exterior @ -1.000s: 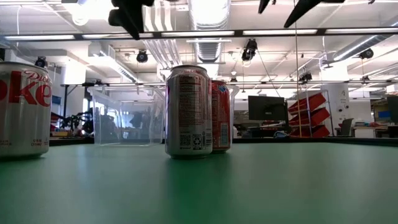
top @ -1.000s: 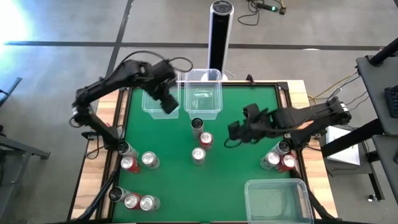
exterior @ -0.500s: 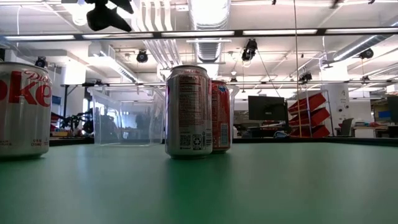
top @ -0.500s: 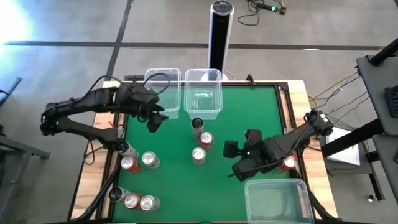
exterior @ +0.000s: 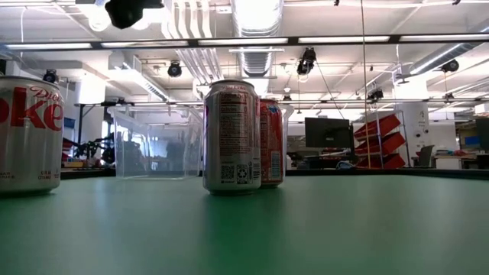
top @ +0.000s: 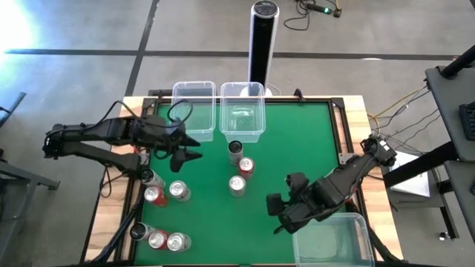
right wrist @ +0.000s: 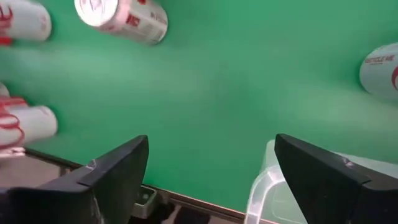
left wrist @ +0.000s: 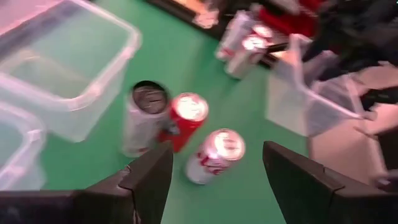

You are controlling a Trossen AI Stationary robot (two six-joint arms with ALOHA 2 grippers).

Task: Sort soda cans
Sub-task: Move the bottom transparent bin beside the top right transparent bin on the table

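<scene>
**A:** High view, item by item. You have the green table [top: 297, 141] with three soda cans at centre: a dark grey can [top: 235, 150], a red can [top: 246, 166] touching it below, a silver can [top: 237, 185] lowest. Left edge: three cans [top: 165, 192] in a cluster. Lower left corner: three more [top: 157, 239].

**B:** And the tubs?

**A:** Two clear tubs [top: 240, 111] side by side at the upper centre, one tub [top: 330, 236] at the lower right. Your left gripper [top: 190, 147] sits left of the centre cans, holding nothing. Your right gripper [top: 277, 213] is at the lower right, just beside that tub, also empty.

**B:** Low view?

**A:** A silver can [exterior: 231, 136] at centre, a red one [exterior: 271, 142] behind it, a Diet Coke can [exterior: 29, 134] at the left edge.

**B:** Left wrist?

**A:** Your fingers [left wrist: 149, 180] stand wide apart at the bottom, the three centre cans [left wrist: 186, 130] beyond them, untouched.

**B:** Right wrist?

**A:** Fingers [right wrist: 118, 171] spread wide over bare green, gripping nothing; a can [right wrist: 121, 18] at top left, a tub rim [right wrist: 267, 180] at the bottom.
</scene>
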